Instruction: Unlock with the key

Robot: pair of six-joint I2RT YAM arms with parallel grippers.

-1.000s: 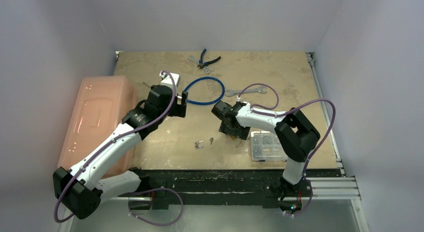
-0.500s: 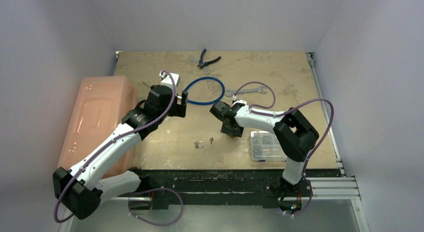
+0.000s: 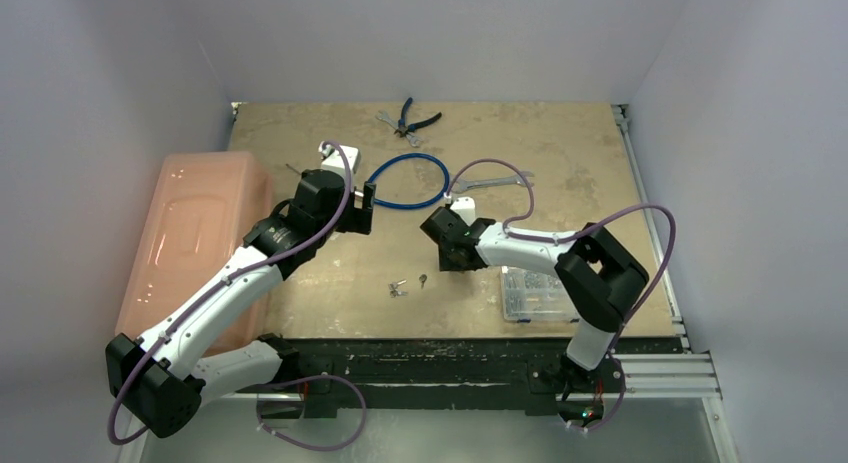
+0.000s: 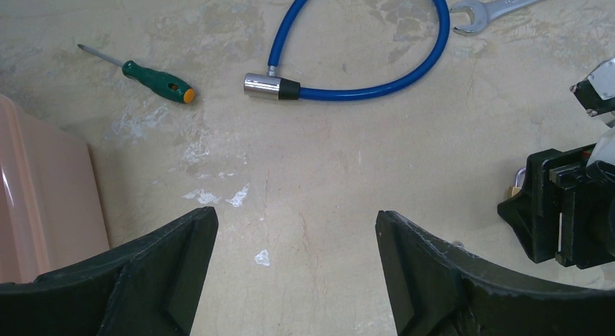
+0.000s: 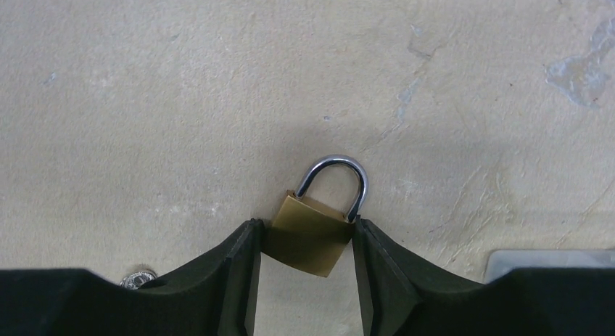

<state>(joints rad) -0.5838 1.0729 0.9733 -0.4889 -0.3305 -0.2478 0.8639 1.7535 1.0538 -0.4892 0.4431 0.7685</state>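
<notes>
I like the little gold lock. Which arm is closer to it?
Right. The right gripper pinches the padlock; the left gripper hangs open, well off to its left.

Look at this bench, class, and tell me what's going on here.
The right gripper is closed on the sides of a small brass padlock. The left gripper hangs open above the table near a blue cable lock, holding nothing. The small silver keys lie on the table toward the near edge, untouched, so no unlocking has begun.
</notes>
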